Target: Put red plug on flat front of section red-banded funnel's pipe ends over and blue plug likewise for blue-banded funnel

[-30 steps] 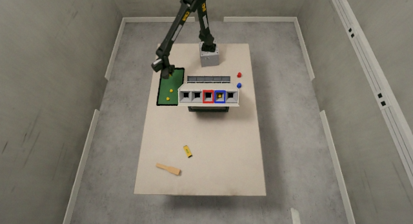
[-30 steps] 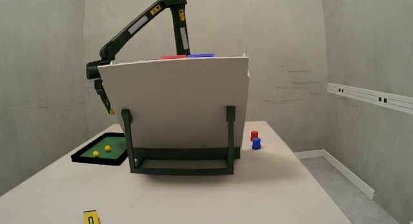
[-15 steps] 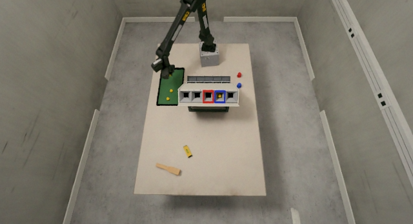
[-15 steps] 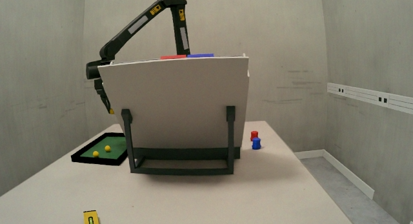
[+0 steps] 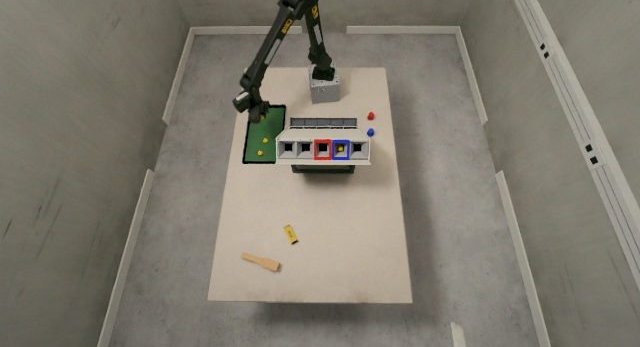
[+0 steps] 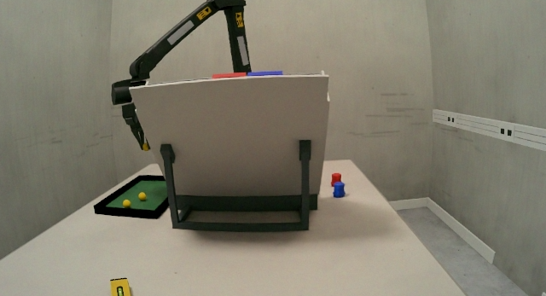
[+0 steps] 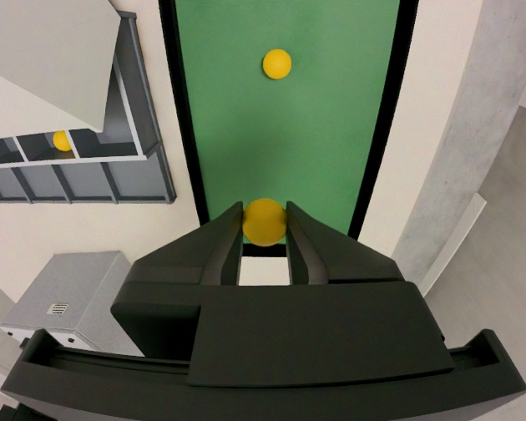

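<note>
My gripper (image 5: 256,118) (image 6: 145,147) is shut on a yellow marble (image 7: 264,221) and holds it above the back end of the green marble tray (image 5: 267,124) (image 6: 153,191) (image 7: 299,135). Two more marbles (image 5: 265,140) (image 5: 259,152) (image 6: 142,196) (image 6: 126,203) lie in the tray. The funnel box has a red-banded funnel (image 5: 322,149) and a blue-banded funnel (image 5: 340,149); a yellow marble shows in the blue one. In the wrist view another marble (image 7: 62,140) lies in the grey section rack (image 7: 132,181) (image 5: 323,122), second section from the tray end. The red plug (image 5: 370,116) (image 6: 336,178) and blue plug (image 5: 370,132) (image 6: 339,189) stand right of the box.
The white cover (image 6: 235,134) on its dark stand hides the pipes. The arm's grey base (image 5: 324,89) (image 7: 68,290) stands behind the rack. A small yellow block (image 5: 290,234) (image 6: 119,287) and a wooden spatula (image 5: 260,261) lie near the table's front.
</note>
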Robot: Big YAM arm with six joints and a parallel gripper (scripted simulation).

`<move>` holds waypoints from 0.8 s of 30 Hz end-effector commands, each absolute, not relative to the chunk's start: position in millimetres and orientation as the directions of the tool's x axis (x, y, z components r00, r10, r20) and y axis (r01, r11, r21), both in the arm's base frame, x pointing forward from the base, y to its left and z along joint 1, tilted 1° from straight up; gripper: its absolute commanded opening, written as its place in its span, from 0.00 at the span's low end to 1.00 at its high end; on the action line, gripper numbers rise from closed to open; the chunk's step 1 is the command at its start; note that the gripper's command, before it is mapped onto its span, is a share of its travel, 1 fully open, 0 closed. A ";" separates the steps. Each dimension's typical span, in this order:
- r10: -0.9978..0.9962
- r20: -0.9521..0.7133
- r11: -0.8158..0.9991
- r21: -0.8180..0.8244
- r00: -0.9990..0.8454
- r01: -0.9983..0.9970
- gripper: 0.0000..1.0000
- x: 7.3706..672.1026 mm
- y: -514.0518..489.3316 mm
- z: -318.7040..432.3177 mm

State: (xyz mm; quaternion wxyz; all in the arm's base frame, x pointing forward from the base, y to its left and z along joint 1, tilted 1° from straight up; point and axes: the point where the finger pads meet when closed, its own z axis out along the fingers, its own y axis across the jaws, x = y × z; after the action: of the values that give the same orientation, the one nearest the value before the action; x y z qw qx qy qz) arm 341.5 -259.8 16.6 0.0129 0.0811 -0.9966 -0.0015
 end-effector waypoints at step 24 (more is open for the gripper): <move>-0.162 0.014 0.987 -0.005 -0.987 -0.162 0.00 359.4 -272.9 31.0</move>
State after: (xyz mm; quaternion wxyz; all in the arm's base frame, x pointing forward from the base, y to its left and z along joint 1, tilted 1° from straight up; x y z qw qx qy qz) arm 344.4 -262.0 16.8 0.0177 0.0811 -0.9965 -0.0058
